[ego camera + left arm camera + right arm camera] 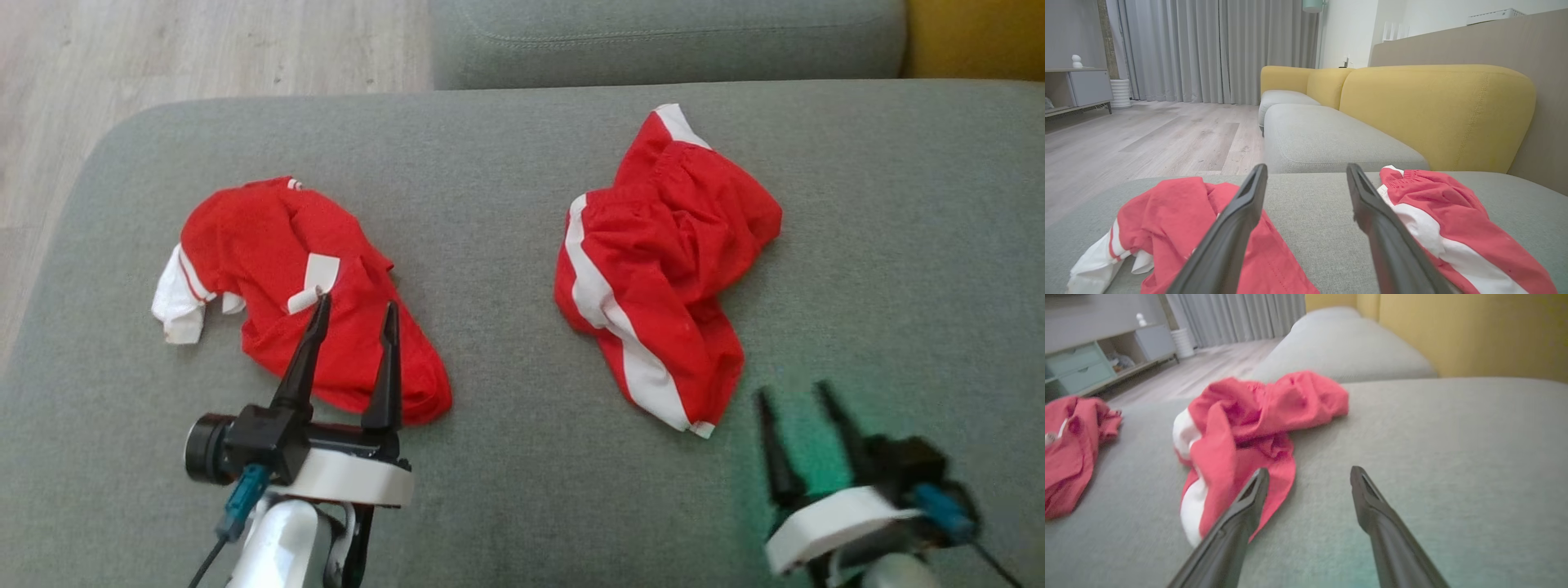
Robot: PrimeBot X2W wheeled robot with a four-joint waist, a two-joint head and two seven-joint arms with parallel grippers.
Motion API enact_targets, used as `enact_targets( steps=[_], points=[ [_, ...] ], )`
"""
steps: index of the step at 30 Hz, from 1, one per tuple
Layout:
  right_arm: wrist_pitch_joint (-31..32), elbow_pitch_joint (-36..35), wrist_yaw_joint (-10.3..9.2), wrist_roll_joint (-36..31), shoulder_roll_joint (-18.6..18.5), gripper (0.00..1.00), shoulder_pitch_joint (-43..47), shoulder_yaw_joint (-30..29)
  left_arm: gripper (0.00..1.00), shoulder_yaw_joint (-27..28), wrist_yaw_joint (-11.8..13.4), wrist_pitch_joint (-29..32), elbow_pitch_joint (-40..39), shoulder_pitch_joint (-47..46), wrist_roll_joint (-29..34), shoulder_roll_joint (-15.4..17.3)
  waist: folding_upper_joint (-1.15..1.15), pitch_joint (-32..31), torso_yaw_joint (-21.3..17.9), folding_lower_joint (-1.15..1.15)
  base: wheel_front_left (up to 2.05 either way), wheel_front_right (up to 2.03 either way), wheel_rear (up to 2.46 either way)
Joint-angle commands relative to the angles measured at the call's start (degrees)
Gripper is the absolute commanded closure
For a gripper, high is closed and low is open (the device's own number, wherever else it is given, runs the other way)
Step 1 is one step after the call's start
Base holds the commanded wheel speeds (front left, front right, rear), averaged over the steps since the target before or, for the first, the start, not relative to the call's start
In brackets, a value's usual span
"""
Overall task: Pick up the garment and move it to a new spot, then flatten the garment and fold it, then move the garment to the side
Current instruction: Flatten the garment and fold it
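Two red garments lay on the grey sofa seat [506, 163]. The left end effector [357, 304] had its fingers wide apart and held nothing. It hung over the near edge of the red shirt [286, 269], which lay long from 10 o'clock to 4 o'clock. The right end effector [793, 392] was also wide apart and empty. The red shorts [653, 269] lay at its 11 o'clock, long from 12 to 6. Each arm looked best placed for the garment on its own side.
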Motion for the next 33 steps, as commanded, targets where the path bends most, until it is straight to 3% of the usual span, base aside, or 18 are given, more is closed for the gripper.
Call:
enact_targets(
  steps=[1,9,19,20,21,23,24,28,33],
  points=[
    [1.36,-0.76,0.39,-0.47,-0.36,0.0,-1.66,2.75,0.0,1.86,-0.12,-0.46,-1.6,-2.19,0.26,0.03,0.0,0.15,0.37,0.0,0.0,0.0,0.0],
    [9.84,3.27,0.39,-3.09,-0.36,0.0,-2.87,7.97,0.0,2.71,-0.08,-0.46,-1.33,-2.66,0.18,0.03,0.0,1.89,1.87,0.0,0.0,0.0,0.0],
    [10.57,6.03,0.39,-2.92,-0.36,0.0,-4.83,8.77,0.0,2.89,-0.06,-0.46,-1.29,-3.35,-0.09,0.03,0.0,3.48,3.33,0.0,0.0,0.0,0.0],
    [10.48,6.27,0.39,-2.88,-0.36,0.09,-4.95,8.86,0.0,2.96,-0.04,-0.46,-1.26,-3.35,-0.08,0.03,0.0,3.53,3.34,0.0,0.0,0.0,0.0],
    [10.48,6.27,0.39,-2.88,-0.36,0.09,-4.95,8.86,0.0,2.96,-0.04,-0.46,-1.26,-3.35,-0.08,0.03,0.0,3.53,3.34,0.0,0.0,0.0,0.0],
    [10.36,6.71,0.39,-2.79,-0.36,0.95,-5.22,9.16,0.0,3.15,-0.01,-0.46,-1.21,-3.32,-0.01,0.03,0.0,3.59,3.24,0.0,0.0,0.0,0.0],
    [10.2,6.95,0.39,-3.04,-0.36,1.0,-5.43,9.2,0.0,3.27,0.0,-0.46,-1.17,-3.29,0.04,0.03,0.0,3.56,3.14,0.0,0.0,0.0,0.0],
    [9.59,7.93,0.39,-4.43,-0.36,1.0,-6.29,6.55,0.0,3.96,0.13,-0.46,-0.95,-3.14,0.22,0.03,0.0,2.96,2.19,0.0,0.0,0.0,0.0],
    [9.39,7.28,0.39,-7.68,-0.36,1.0,-7.26,-1.03,0.0,4.09,0.01,-0.46,-0.96,-2.86,0.33,0.03,0.0,1.94,0.83,0.0,0.0,0.0,0.0]
  ],
)
